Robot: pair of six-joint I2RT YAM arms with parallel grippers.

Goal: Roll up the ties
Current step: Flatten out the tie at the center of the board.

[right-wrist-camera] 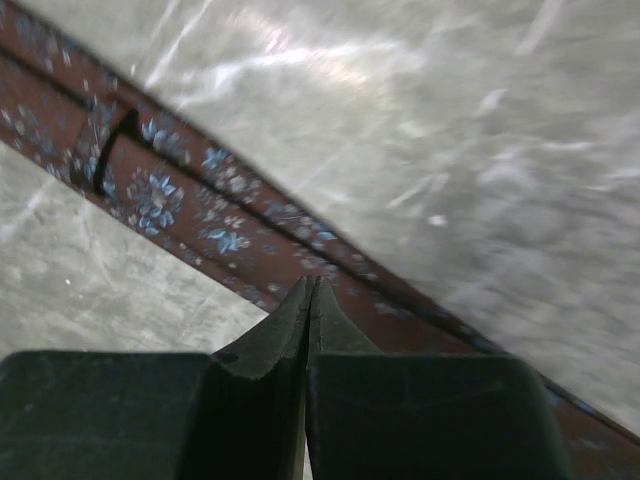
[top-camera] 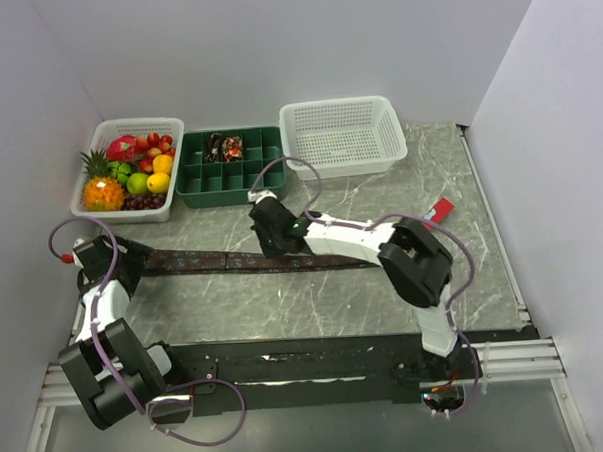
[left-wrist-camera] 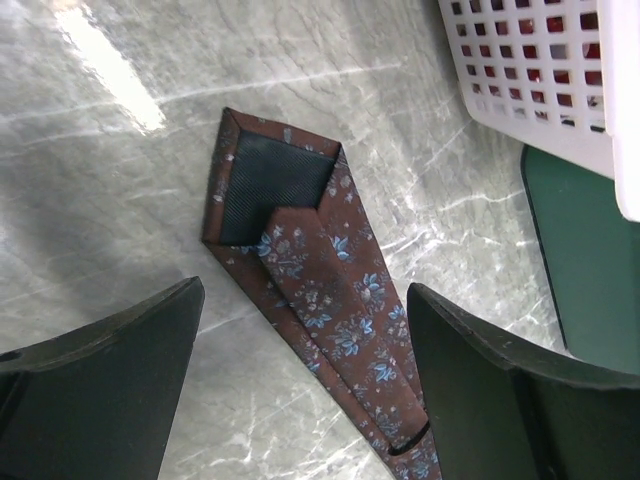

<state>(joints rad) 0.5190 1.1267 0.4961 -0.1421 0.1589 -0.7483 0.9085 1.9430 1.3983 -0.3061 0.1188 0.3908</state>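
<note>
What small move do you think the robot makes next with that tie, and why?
Probably lower the left gripper and close on the wide pointed end of the tie to start the roll. Its jaws stand open, one on either side of that end. The tie lies flat and unrolled, and the shut right gripper sits at the tie farther along.
</note>
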